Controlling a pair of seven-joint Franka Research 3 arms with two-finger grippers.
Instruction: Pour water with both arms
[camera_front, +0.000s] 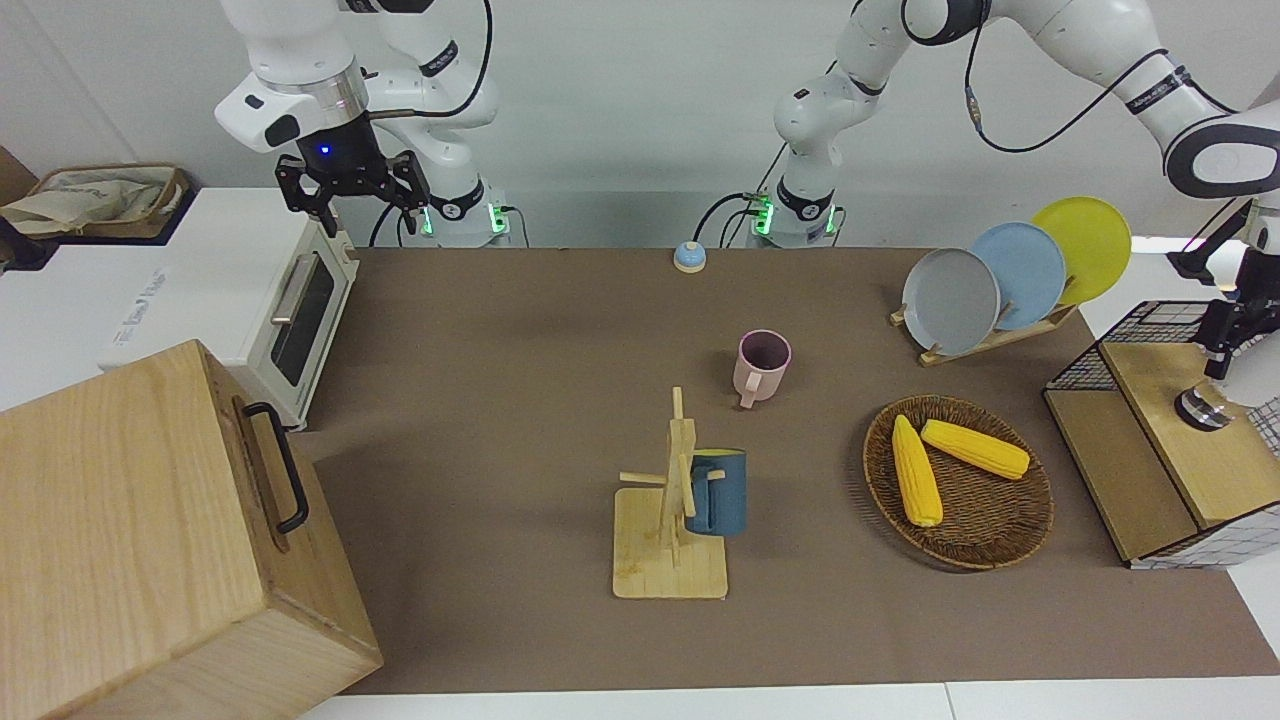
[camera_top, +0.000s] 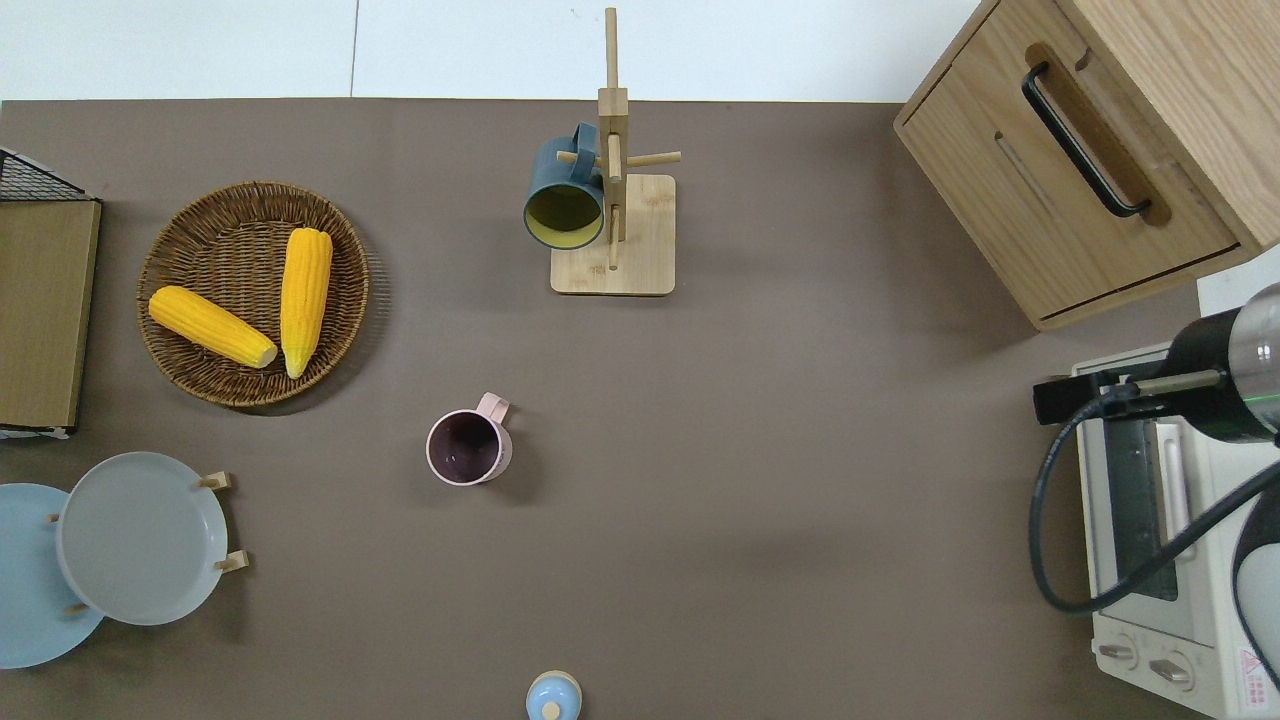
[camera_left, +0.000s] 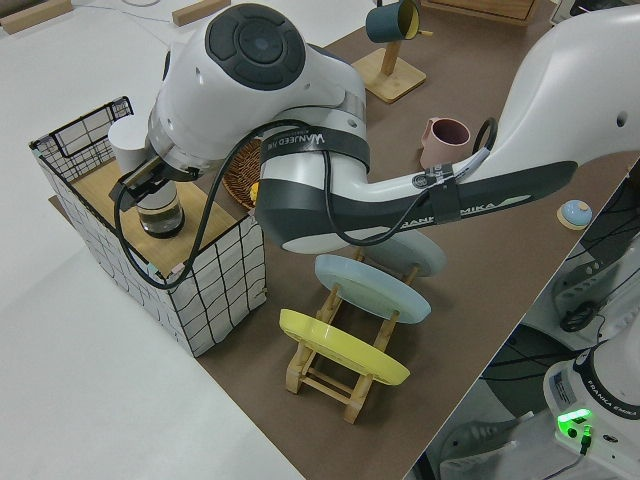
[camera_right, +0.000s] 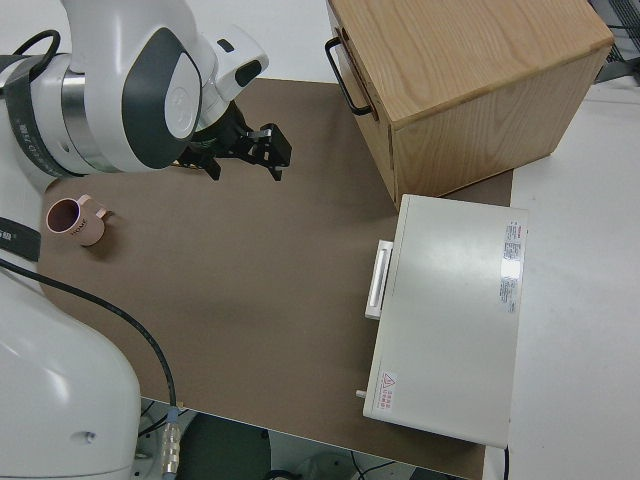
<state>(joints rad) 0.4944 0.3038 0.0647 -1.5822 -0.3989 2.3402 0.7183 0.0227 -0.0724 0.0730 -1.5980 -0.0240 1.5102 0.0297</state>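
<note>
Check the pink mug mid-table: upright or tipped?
Upright. The pink handled mug stands on its base on the brown table mat, its round mouth facing straight up in the overhead view, with a dark inside showing.

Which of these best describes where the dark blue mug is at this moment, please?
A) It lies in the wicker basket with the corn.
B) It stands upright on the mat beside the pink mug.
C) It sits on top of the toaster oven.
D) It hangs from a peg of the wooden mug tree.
D: the dark blue mug hangs by its handle on the wooden mug tree, its mouth sideways.
</note>
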